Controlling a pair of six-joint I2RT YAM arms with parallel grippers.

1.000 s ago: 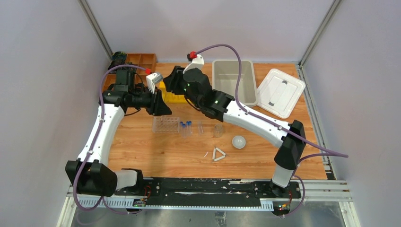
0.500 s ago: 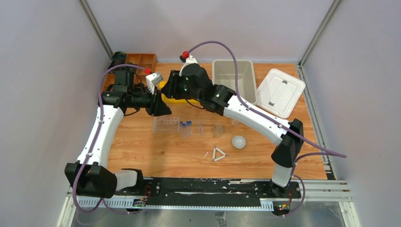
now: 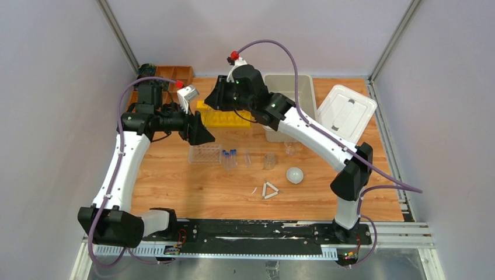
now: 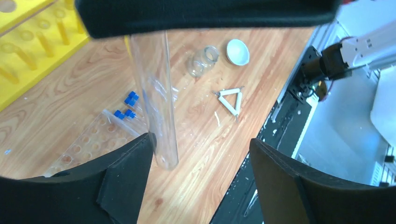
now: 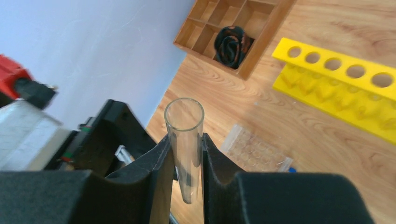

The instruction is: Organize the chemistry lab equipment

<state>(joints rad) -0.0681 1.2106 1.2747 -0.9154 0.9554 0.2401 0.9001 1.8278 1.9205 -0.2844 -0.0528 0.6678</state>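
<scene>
My right gripper [image 5: 185, 142] is shut on a clear glass test tube [image 5: 183, 114], open end up, above the table's far left [image 3: 213, 100]. In the left wrist view the tube [image 4: 154, 93] hangs beside the left finger of my open left gripper [image 4: 201, 138], with a wide gap to the other finger. On the table lie a clear plastic tube rack [image 3: 204, 153], blue-capped tubes [image 3: 229, 156], a small beaker [image 3: 268, 161], a white round dish [image 3: 295, 174] and a white triangle [image 3: 269, 189].
A yellow test-tube rack [image 3: 225, 115] lies under the right wrist. A wooden compartment tray [image 3: 175, 74] with a black object sits at the far left corner. A grey bin [image 3: 303, 99] and its white lid [image 3: 345, 114] stand at the far right.
My left gripper has opened off the test tube and my right gripper has closed on it. The right wrist has shifted slightly toward the far side.
</scene>
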